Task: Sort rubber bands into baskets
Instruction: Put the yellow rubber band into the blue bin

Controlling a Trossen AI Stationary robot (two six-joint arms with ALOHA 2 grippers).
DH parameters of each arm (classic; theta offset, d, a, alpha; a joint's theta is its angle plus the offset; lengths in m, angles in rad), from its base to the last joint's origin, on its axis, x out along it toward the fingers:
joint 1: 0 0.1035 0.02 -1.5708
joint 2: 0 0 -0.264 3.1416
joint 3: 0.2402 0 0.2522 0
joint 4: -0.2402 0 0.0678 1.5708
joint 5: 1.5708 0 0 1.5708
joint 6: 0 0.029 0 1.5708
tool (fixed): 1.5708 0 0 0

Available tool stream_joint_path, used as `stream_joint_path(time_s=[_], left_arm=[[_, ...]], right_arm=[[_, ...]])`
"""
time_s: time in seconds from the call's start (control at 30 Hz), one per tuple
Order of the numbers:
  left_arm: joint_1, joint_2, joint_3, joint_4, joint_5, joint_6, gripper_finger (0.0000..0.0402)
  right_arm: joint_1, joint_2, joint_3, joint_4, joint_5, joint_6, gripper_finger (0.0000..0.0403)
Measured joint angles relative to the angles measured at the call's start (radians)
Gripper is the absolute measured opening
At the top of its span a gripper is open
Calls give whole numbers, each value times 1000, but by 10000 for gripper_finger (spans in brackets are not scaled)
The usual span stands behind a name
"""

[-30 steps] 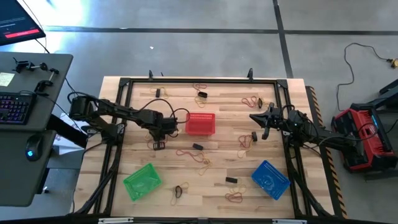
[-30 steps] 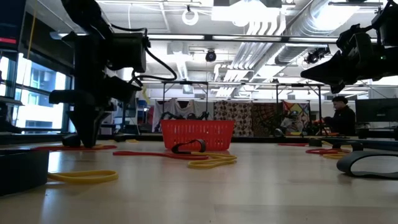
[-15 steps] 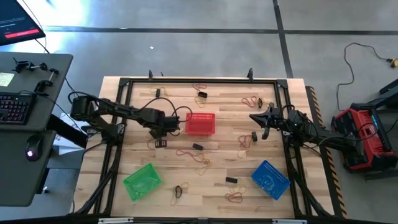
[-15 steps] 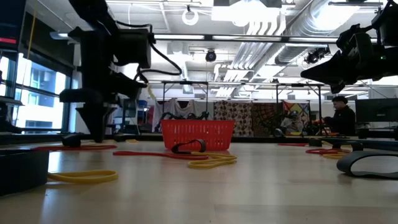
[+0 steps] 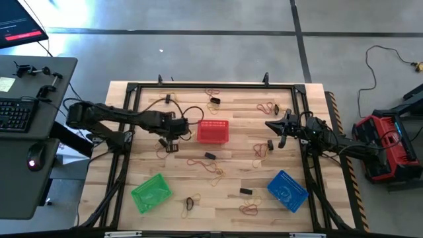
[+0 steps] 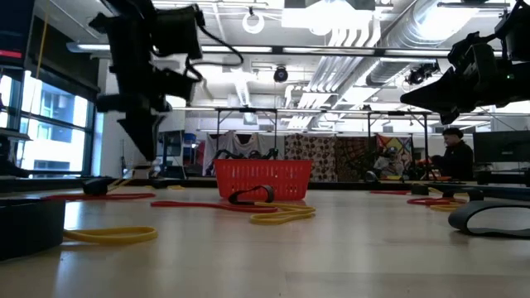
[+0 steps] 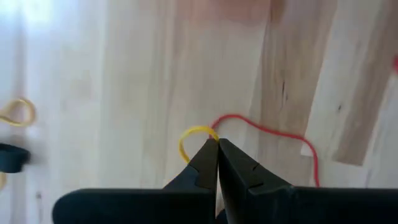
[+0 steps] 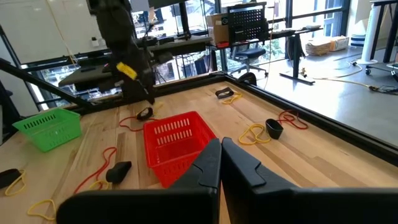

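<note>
Yellow rubber band [image 7: 194, 138] now pinched in the clenched left gripper [image 7: 217, 144], lifted off the tabletop left of the red basket [image 5: 213, 131]; earlier it was down low. Right gripper [image 5: 280, 130] clenched empty, unmoved near right edge.

Wooden table [image 5: 231, 168], red basket [image 5: 213, 131], green basket [image 5: 151, 193], blue basket [image 5: 287, 189], scattered rubber bands [image 5: 215, 170]

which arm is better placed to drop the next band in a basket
Left. The left gripper is shut on a yellow rubber band, raised beside the red basket. The right gripper is shut on nothing.
</note>
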Motion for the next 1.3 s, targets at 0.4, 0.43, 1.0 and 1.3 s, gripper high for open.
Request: stream_joint_path(time_s=[0.4, 0.43, 1.0, 1.3], left_arm=[[7, -208, 0, 49, -12, -18, 0], [7, -216, 0, 49, -11, -18, 0], [6, -224, 1, 88, -4, -10, 0], [6, -224, 1, 85, -2, -10, 0]], right_arm=[[1, 0, 0, 37, -4, 34, 0], [1, 0, 0, 46, -6, 73, 0], [1, -1, 39, 135, -99, -73, 0], [1, -1, 39, 108, -99, -80, 0]])
